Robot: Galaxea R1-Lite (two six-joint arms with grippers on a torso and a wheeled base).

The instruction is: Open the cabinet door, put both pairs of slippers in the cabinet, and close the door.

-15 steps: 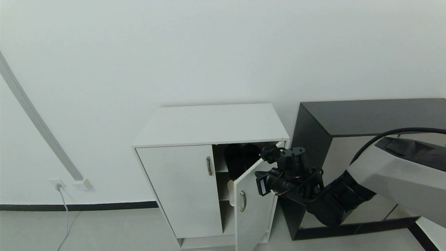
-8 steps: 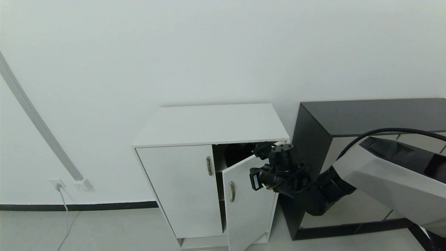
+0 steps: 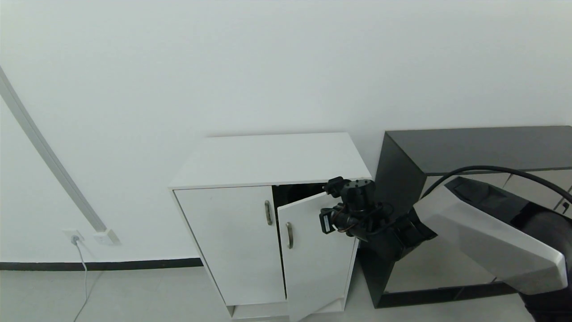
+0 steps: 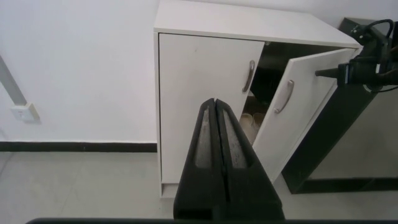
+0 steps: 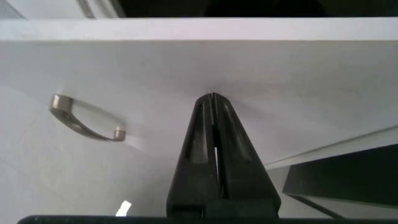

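The cabinet door [image 3: 313,250] on the right stands ajar, with a narrow dark gap beside its handle [image 3: 289,235]. The right gripper [image 5: 214,102], fingers pressed together, has its tip against the door's outer face near the top edge. The left gripper [image 4: 214,104], also closed and holding nothing, hangs well in front of the cabinet [image 3: 268,158].

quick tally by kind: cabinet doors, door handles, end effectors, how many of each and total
white cabinet doors: 2
curved metal door handles: 2
black end effectors: 2
total: 6
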